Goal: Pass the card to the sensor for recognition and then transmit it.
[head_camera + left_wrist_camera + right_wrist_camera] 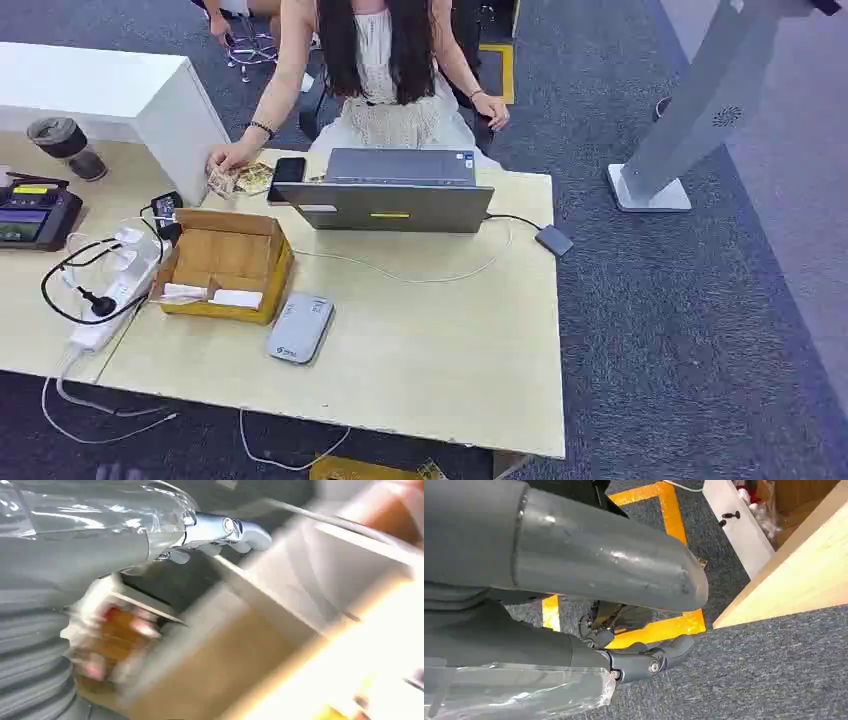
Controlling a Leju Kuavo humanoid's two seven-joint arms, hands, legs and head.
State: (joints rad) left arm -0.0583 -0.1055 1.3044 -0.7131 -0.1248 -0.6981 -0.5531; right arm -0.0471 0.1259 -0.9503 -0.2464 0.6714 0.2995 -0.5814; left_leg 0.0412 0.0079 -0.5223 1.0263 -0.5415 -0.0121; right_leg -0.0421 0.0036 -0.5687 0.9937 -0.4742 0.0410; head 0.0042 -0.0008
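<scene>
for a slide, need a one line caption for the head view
Person seated behind a laptop on a wooden table with a card box and grey sensor.

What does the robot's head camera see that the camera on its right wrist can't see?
Head view alone: a person seated behind a grey laptop, a cardboard box with white cards inside, a grey card sensor, a white power strip and a black phone.

Right wrist view alone: the right hand hanging empty over yellow floor tape.

Both: the pale wooden table and the grey carpet.
</scene>
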